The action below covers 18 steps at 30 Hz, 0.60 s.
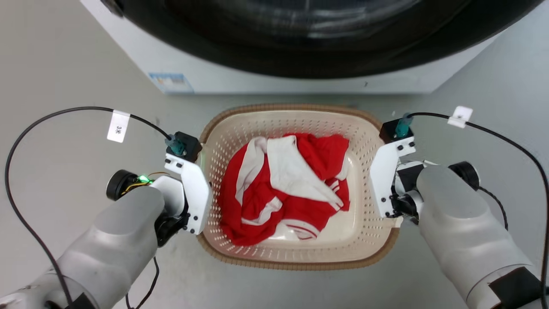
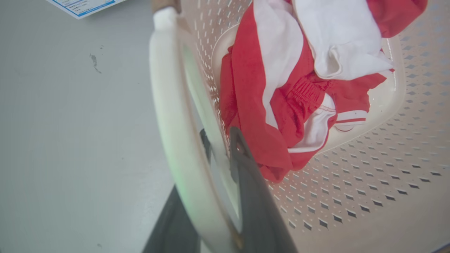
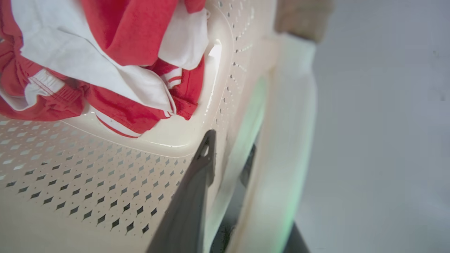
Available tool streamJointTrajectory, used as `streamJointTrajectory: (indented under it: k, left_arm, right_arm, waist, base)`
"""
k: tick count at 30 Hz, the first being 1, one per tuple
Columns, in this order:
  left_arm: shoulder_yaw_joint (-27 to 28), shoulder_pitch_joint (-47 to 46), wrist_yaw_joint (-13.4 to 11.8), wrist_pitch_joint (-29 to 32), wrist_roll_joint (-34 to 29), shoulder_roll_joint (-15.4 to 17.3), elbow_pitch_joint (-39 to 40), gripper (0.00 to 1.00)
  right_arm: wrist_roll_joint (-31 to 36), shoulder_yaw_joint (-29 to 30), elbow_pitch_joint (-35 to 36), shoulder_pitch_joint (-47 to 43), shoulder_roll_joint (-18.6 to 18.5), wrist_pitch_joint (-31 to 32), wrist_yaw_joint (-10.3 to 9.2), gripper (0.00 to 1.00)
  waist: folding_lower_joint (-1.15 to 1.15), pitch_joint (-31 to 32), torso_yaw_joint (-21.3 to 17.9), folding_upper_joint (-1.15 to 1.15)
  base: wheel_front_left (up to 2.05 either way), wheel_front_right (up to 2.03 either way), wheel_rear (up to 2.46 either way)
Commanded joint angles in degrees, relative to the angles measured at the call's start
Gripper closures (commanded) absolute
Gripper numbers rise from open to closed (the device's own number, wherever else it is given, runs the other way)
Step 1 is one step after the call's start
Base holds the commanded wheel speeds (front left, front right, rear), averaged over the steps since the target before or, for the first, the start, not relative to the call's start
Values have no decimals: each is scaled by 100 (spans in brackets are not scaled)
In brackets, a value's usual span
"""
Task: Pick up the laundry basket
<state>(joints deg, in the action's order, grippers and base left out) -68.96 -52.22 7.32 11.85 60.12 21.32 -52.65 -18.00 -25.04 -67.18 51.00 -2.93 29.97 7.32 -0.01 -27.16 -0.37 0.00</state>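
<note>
Nearest to the robot, the two pale forearms reach forward on both sides of the laundry basket (image 1: 296,264), one to each short end. I judge this is for a balanced lift, so the load hangs between the arms and does not tip.

The left claw (image 2: 220,135) is closed to a narrow gap. One dark finger (image 2: 248,182) lies inside the perforated wall, and the other passes behind the left white handle (image 2: 168,105), with its tip showing in the slot between handle and wall. It seems to pinch the wall just under the rim.

The right claw (image 3: 230,142) mirrors this. One finger (image 3: 197,182) is inside, one is in the slot behind the right white handle (image 3: 291,123), and the wall is between them.

The basket is being lifted off the grey floor (image 1: 64,64), but I cannot tell how far it is already raised. Its mouth faces up. Its long axis runs from the robot's left to right, with the handles at the two ends.

In the middle lies a bundle of red and white clothing (image 1: 291,189), quite central, so the weight should be even.

Just beyond the far rim is the washing machine (image 1: 257,86); the basket is near its front, not touching as far as I see.
</note>
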Motion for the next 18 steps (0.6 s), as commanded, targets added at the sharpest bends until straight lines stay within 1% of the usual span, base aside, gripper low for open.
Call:
streamJointTrajectory:
  k: [1, 3, 4, 7, 14, 18]
  left_arm:
    - [-111, -1, 20, 160, 63, 129, 151, 100]
    - [-213, 10, 20, 386, 196, 260, 316, 100]
    - [-213, 10, 20, 386, 196, 260, 316, 100]
    - [-308, 42, 21, 705, 384, 407, 564, 100]
    - [-419, 201, 41, 1564, 815, 617, 1061, 100]
    - [-440, 335, 42, 2036, 1033, 704, 1224, 100]
  right_arm:
    - [-31, -167, 63, 13, 9, 151, 30, 100]
    - [-181, -303, 64, -2, 6, 354, 30, 100]
    - [-181, -303, 64, -2, 6, 354, 30, 100]
    - [-385, -472, 83, -63, 2, 638, 30, 100]
    - [-737, -920, 73, -140, 7, 1311, 30, 100]
    - [-899, -1116, 48, -206, 7, 1564, 30, 100]
  waist:
    - [1, 580, -169, 0]
    - [1, 817, -202, 0]
    - [1, 817, -202, 0]
    - [1, 1142, -239, 0]
    - [1, 1763, -276, 0]
    - [1, 2060, -295, 0]
  base:
    - [0, 0, 0]
    - [0, 0, 0]
    - [0, 0, 0]
    - [0, 0, 0]
    - [0, 0, 0]
    - [0, 0, 0]
